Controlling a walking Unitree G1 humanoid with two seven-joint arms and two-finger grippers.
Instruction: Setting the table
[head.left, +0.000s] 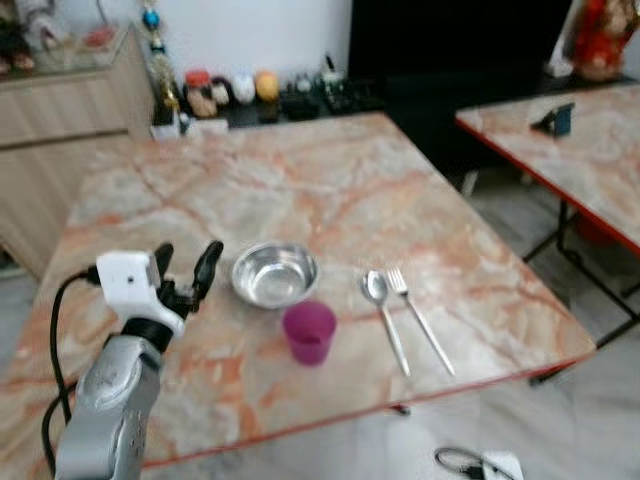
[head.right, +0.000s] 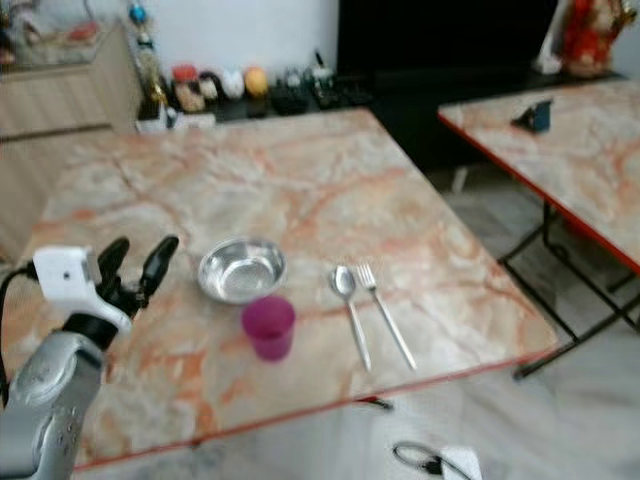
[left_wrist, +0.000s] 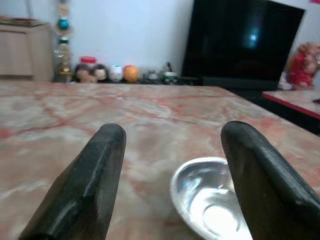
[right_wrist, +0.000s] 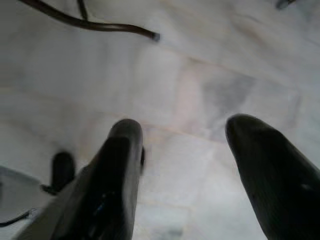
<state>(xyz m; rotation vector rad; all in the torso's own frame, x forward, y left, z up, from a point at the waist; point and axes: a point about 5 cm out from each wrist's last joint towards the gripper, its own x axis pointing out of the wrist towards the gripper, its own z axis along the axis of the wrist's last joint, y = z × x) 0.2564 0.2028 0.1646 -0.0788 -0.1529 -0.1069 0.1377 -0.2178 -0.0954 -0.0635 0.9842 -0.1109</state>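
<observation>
A: Lower left of the head view, left gripper (head.left: 185, 262) over the marble worktop (head.left: 330, 190), fingers (left_wrist: 90, 175) spread apart, nothing between them.

B: And the task's things?

A: Steel bowl (head.left: 275, 273) just right of those fingers, near the frame's centre. Purple cup (head.left: 308, 331) just below the bowl, touching or nearly so, can't tell through the blur. Spoon (head.left: 384, 316) and fork (head.left: 419, 318) lie side by side to the right, long axes running toward the lower right, heads up-frame, handles pointing to the near edge.

B: Which arm is nearer?

A: Left, clearly. The bowl sits straight ahead of its fingers in the left wrist view, slightly toward one side. Right gripper (right_wrist: 187, 165) hangs over the floor tiles (right_wrist: 200, 75), fingers apart, holding nothing.

B: Room to move?

A: Plenty up-frame, bare worktop behind the bowl. Tighter toward the near red-trimmed edge, which the cup and the cutlery handles sit close to. I'd judge the setting looks mostly laid out; any nudge of the bowl risks tipping the cup.
</observation>
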